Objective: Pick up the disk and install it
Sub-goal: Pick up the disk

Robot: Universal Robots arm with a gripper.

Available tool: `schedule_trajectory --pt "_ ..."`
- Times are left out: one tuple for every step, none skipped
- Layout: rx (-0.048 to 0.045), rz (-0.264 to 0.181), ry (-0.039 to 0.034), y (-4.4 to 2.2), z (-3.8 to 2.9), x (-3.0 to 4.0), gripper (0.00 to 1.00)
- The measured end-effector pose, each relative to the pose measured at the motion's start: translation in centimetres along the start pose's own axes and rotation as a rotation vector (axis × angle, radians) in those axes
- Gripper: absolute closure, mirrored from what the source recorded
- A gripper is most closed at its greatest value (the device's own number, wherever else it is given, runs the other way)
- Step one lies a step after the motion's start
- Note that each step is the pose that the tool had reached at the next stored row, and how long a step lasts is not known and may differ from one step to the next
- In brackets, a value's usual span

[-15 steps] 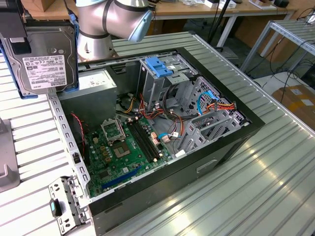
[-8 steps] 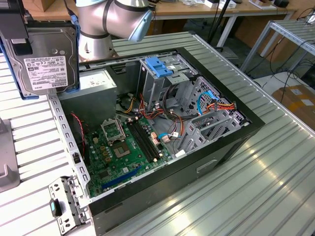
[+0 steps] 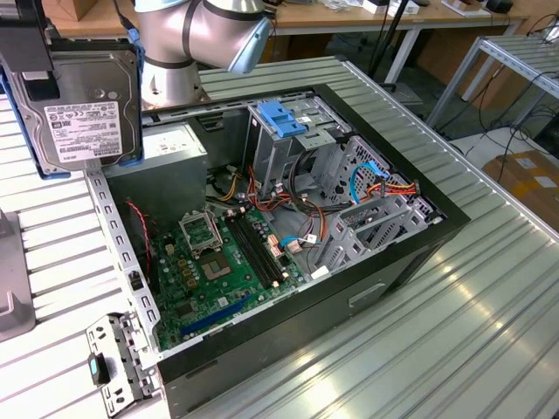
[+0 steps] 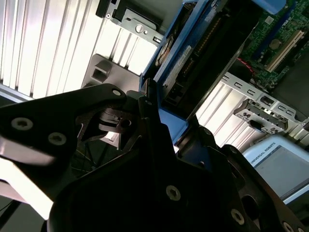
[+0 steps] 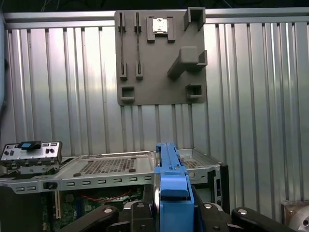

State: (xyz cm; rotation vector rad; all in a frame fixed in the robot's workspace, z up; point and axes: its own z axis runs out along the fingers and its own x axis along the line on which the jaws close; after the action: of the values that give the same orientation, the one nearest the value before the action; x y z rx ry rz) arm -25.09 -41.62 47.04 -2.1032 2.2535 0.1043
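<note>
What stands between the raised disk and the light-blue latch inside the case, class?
In the exterior view, the arm's silver segment stands between the disk and the latch.

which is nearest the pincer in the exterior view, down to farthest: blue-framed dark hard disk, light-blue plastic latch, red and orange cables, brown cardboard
1. blue-framed dark hard disk: clamped in the pincer, exterior view's left
2. light-blue plastic latch: atop the grey metal drive cage, middle
3. red and orange cables: inside the black case, right
4. brown cardboard: exterior view's far right
</note>
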Motion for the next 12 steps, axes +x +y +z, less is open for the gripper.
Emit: schedule_trajectory --pt "0.0 0.0 0.0 -0.02 0.0 0.05 0.63" --pt "0.0 0.0 0.0001 -0.05 -0.01 0.14 0.63" --pt "0.0 0.0 0.0 -0.06 -0.01 0.2 0.63" --pt "0.0 0.0 0.0 -0.08 -0.01 0.25 0.63" --pt "-0.0001 0.0 0.0001 -0.09 -0.01 0.31 0.63" --pt "0.0 0.0 0.0 -0.11 -0.01 0.35 0.63" --pt "0.0001 0.0 0.0 -0.11 -0.01 0.38 0.63" --pt "0.0 0.0 0.0 -0.13 -0.01 0.43 0.63" --pt "0.0 0.0 0.0 -0.15 -0.01 0.48 0.63" --pt "-0.0001 0.0 0.0001 -0.17 -0.01 0.52 0.63" --pt "0.0 0.0 0.0 -0.19 -0.01 0.58 0.63" --pt "-0.0001 0.0 0.0 -0.21 -0.01 0.63 0.63"
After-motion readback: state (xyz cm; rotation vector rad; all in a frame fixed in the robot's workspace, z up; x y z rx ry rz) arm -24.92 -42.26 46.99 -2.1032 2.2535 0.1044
